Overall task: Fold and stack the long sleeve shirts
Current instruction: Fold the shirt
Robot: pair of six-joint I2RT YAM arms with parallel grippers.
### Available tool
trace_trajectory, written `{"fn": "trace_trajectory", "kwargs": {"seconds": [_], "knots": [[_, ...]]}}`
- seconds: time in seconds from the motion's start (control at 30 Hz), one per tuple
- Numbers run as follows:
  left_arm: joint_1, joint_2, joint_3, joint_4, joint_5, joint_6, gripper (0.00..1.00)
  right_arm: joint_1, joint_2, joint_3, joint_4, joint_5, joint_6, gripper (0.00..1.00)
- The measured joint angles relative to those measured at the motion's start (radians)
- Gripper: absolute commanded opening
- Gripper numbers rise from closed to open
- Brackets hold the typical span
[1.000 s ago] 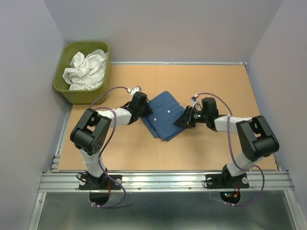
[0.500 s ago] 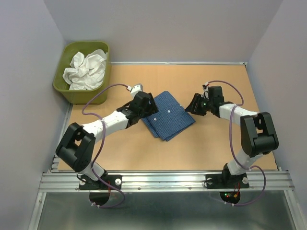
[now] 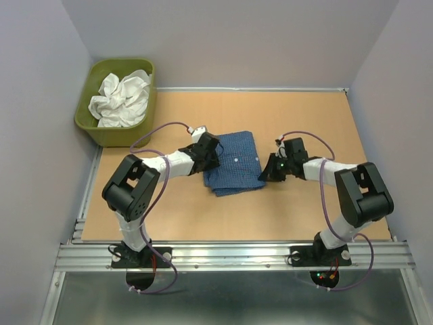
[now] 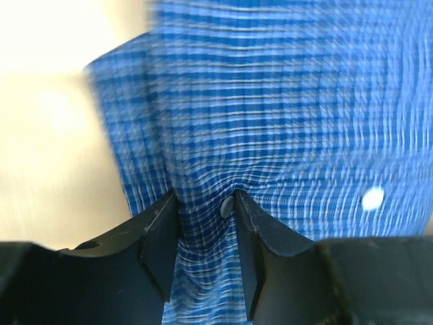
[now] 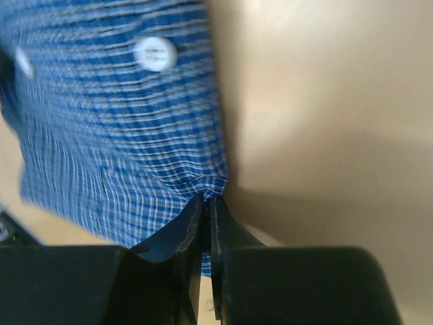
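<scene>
the left gripper is pinching a puckered fold of the dark blue checked shirt between half-parted jaws. the right gripper, jaws almost touching, is nipping the shirt's edge. the folded shirt is lying on the table between both arms; a crumpled white garment is sitting in the olive-green tub, far left.
</scene>
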Motion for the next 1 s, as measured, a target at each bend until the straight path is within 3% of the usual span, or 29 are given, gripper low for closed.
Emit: {"fn": "trace_trajectory", "kwargs": {"seconds": [0.13,0.17,0.27,0.37,0.43,0.57,0.67,0.83,1.0], "knots": [[0.034,0.094,0.133,-0.006,-0.022,0.124,0.51,0.172,-0.072,-0.069,0.019,0.034,0.108,0.13],[0.038,0.117,0.166,-0.01,-0.028,0.16,0.54,0.254,-0.099,-0.087,0.041,0.047,0.156,0.23],[0.036,0.19,0.272,-0.014,-0.055,0.292,0.62,0.39,-0.138,-0.091,0.079,0.065,0.238,0.42],[0.039,0.225,0.332,-0.006,-0.095,0.375,0.74,0.451,-0.153,-0.09,0.079,0.052,0.275,0.57],[0.05,0.216,0.333,0.005,-0.118,0.408,0.77,0.455,-0.154,-0.08,0.059,0.061,0.283,0.61],[0.064,0.135,0.288,0.011,-0.152,0.42,0.83,0.425,-0.163,-0.021,-0.021,0.139,0.251,0.62],[0.069,-0.016,0.206,-0.022,-0.173,0.369,0.83,0.342,-0.191,0.018,-0.055,0.171,0.213,0.61],[0.055,-0.266,0.076,-0.033,-0.156,0.226,0.77,0.135,-0.225,0.07,-0.088,0.182,0.142,0.58],[0.009,-0.273,-0.029,-0.003,-0.106,0.092,0.65,-0.004,-0.136,0.185,-0.101,0.175,0.087,0.59]]}}
